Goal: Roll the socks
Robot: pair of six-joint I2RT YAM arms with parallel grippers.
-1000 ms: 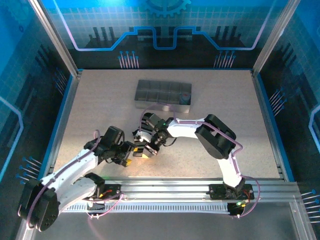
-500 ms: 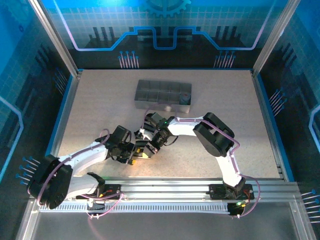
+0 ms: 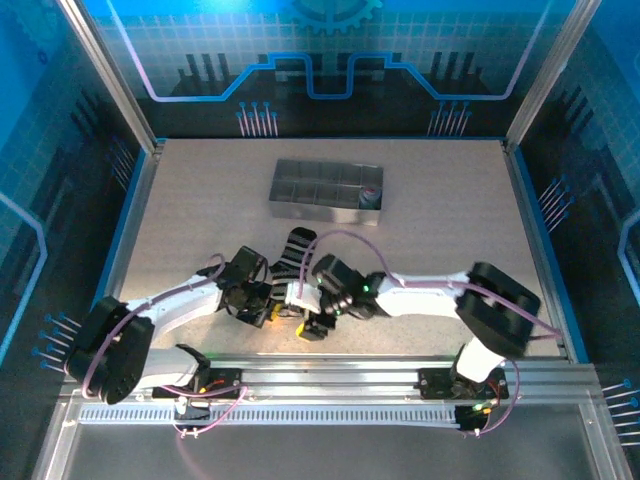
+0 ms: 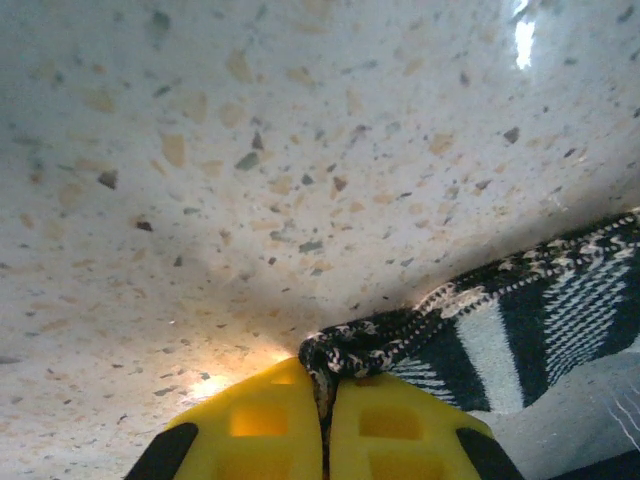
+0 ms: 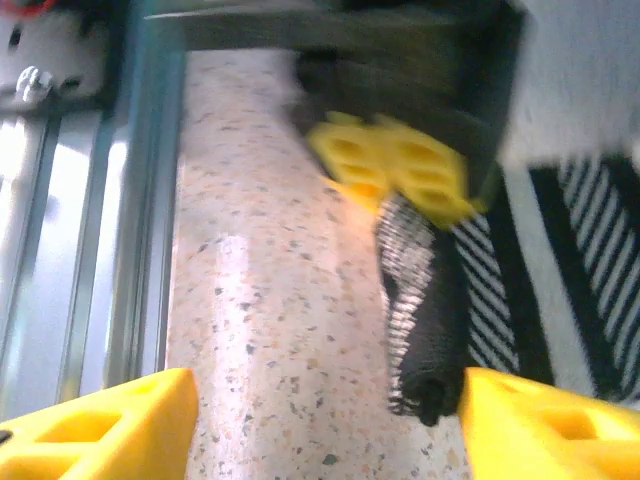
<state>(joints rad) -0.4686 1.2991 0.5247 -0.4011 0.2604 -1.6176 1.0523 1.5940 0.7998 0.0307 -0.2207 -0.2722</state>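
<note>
Firstly, left gripper (image 4: 325, 395): yellow jaws pressed together, pinching the curled edge of the black-and-white striped sock (image 4: 520, 320), which trails away toward 3 o'clock in the left wrist view. Right gripper (image 5: 320, 425): jaws spread wide, gripping nothing; the sock's bunched dark fold lies toward the 3 o'clock side of the gap, contact unclear. Farther out, top view: sock stretched on the table (image 3: 450, 230), running from both grippers toward 12 o'clock. Farthest: grey tray (image 3: 300, 212), 12 o'clock, apart from the sock.
</note>
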